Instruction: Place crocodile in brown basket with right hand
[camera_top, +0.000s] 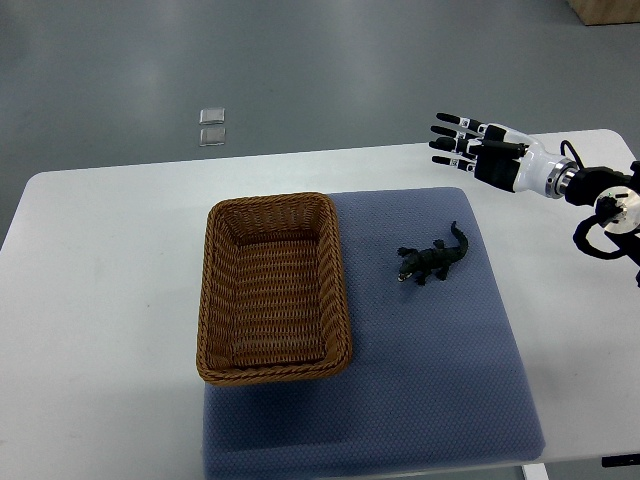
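A small dark green toy crocodile (433, 258) lies on the blue mat (440, 380), its head toward the lower left and tail up right. The brown wicker basket (213, 300) stands to its left, with nothing inside. My right hand (458, 141) hovers above the table's far right part, up and to the right of the crocodile and apart from it. Its fingers (450, 127) are stretched out toward the left and hold nothing. The left arm does not show.
The white table (110, 300) carries the mat and basket. Its far edge runs just behind my right hand. Two small clear squares (211, 126) lie on the grey floor beyond the table.
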